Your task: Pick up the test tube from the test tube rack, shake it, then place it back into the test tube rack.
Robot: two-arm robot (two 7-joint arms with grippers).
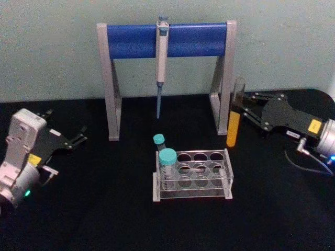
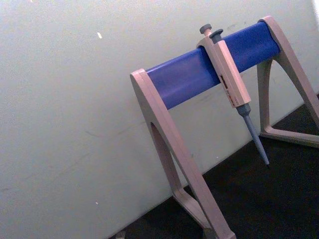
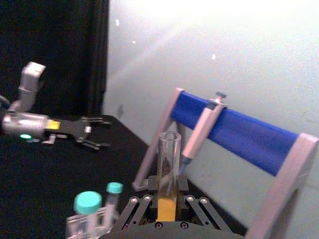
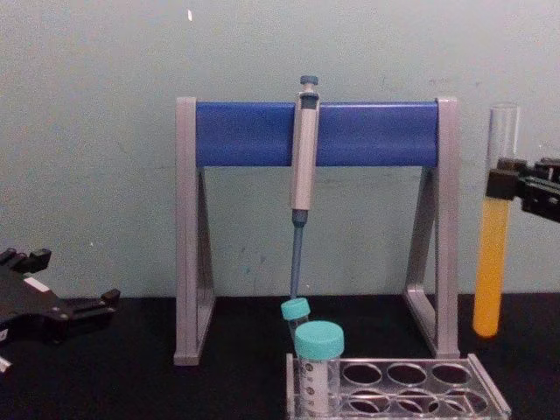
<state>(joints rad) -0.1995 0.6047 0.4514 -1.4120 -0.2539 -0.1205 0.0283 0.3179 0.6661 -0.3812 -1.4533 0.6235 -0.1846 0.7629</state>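
Nearest to us, the clear plastic rack (image 1: 199, 189) sits on the black table (image 1: 104, 214), a little right of centre. Two teal-capped tubes stand at its left end: a wider one (image 1: 168, 167) at the front and a slimmer one (image 1: 159, 142) behind it, leaning slightly. The other round holes in the top plate are unfilled.

The test tube (image 1: 236, 117) is out of the rack. It hangs upright behind the rack and to its right, just beside the right leg of the stand. Orange-yellow liquid fills its lower part and the glass above is clear and uncapped. The right pincer (image 1: 238, 111) comes in from the right and is clamped on the tube at about the level of the liquid's surface. In the chest view we see its black fingers (image 4: 506, 182) pressed against the glass. We cannot tell whether the tube's rounded end clears the table.

On the far left, well apart from the rack, the left pincer (image 1: 68, 127) sits low over the table. Its fingers are spread wide and hold nothing.

Farther back stands the grey stand (image 1: 131, 42) with its blue crossbar. A pipette (image 1: 162, 57) hangs from the middle of the bar, tip down. Behind it all is a pale green wall (image 1: 52, 52).
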